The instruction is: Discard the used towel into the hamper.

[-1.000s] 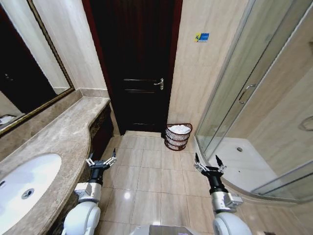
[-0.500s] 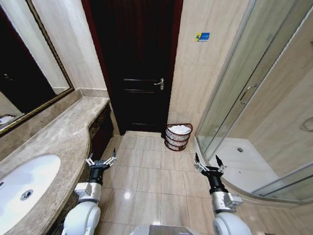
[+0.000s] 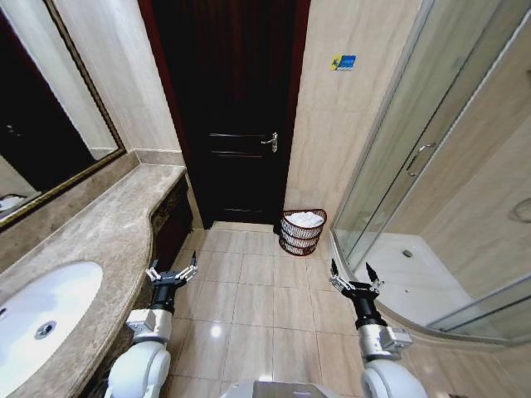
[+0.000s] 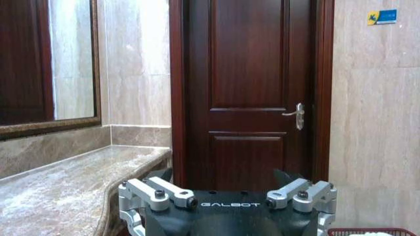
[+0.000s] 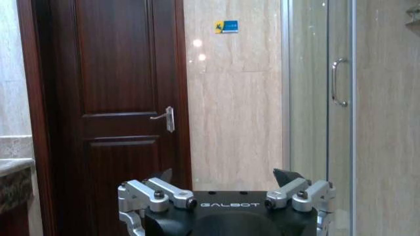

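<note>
1. A stone counter (image 3: 99, 228) with a white sink (image 3: 41, 311) runs along the robot's left, under a framed mirror (image 3: 50, 133)
2. The left gripper (image 3: 172, 274) hangs low over the floor tiles just beside the counter's edge, its fingers spread apart and holding nothing
3. A dark wooden door (image 3: 232, 108) with a metal handle (image 3: 270, 143) stands shut straight ahead
4. The hamper (image 3: 302, 231) sits on the floor against the wall, between the door and the shower (image 3: 431, 166), well apart from both grippers
5. The towel (image 3: 304, 219) lies bunched inside the hamper, white cloth rising about level with the rim, so the task looks done or close to it
6. The towel looks soft, light and limp; it would sag from any pinch, so a raised fold near the top of the heap seems the best place to take hold
7. The hamper looks light and stiff, with thin bars that may tip if nudged at the rim
8. The right gripper (image 3: 355, 282) hangs low near the shower's curved base, fingers spread wide and empty
</note>
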Available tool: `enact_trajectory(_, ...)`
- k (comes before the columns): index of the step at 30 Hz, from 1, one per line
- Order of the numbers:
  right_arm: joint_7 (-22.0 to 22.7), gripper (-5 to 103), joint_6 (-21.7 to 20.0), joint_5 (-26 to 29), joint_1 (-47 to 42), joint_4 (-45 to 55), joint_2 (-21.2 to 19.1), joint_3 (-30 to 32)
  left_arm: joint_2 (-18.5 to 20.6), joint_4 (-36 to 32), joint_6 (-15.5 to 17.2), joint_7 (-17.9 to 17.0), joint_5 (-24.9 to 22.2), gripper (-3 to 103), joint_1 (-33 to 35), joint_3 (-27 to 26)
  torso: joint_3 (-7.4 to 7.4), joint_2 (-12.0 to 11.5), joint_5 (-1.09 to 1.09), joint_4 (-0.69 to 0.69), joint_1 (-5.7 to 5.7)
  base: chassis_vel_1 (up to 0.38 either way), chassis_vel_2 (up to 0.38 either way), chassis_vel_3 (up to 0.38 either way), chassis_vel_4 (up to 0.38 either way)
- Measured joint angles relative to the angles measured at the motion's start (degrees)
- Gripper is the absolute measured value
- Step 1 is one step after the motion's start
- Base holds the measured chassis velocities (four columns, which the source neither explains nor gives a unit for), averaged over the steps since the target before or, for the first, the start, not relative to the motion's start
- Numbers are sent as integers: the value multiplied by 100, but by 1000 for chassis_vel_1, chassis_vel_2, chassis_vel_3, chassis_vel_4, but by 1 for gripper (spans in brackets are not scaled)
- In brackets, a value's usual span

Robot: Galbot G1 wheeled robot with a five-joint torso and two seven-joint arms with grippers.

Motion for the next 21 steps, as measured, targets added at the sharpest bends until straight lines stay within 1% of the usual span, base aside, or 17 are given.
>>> enact_trajectory(21, 0, 100, 0, 0, 0, 0, 0, -1, 0, 0, 0, 0, 0, 100, 0, 0, 0, 0, 0, 0, 0, 0, 0, 0, 0)
